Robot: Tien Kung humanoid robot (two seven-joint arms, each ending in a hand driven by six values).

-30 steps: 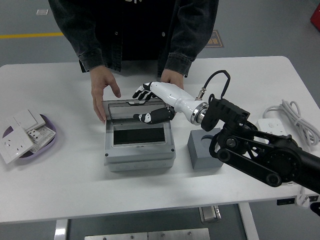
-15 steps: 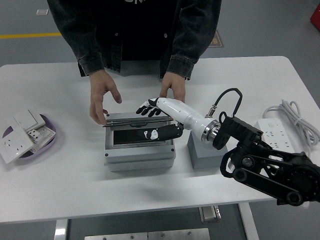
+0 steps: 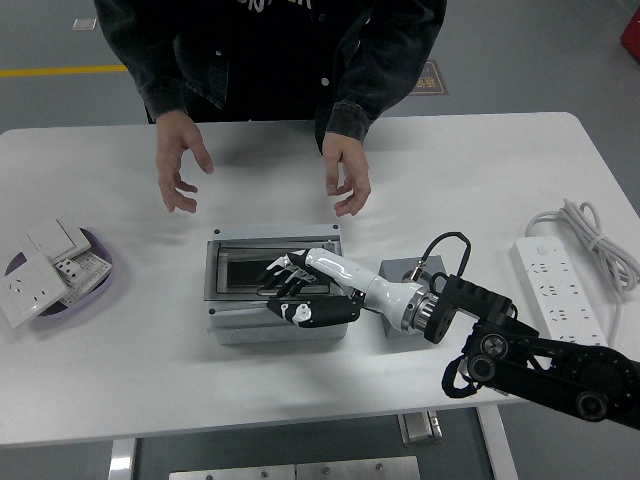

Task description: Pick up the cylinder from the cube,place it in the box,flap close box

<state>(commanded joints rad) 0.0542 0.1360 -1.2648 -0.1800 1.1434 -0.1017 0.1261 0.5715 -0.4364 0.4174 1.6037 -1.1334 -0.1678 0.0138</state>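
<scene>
1. We see the right hand now half-curled, fingers bent, at the front edge of the lowered lid of the box; a second ago that flap stood raised.
2. The person's hands have lifted clear of the box, hovering over the bench.
3. The cylinder is hidden; the cube sits beside the box.

Bright, even overhead light; soft shadows under the box at 6 o'clock. Mild glare on the table. Focus sharp throughout.
</scene>
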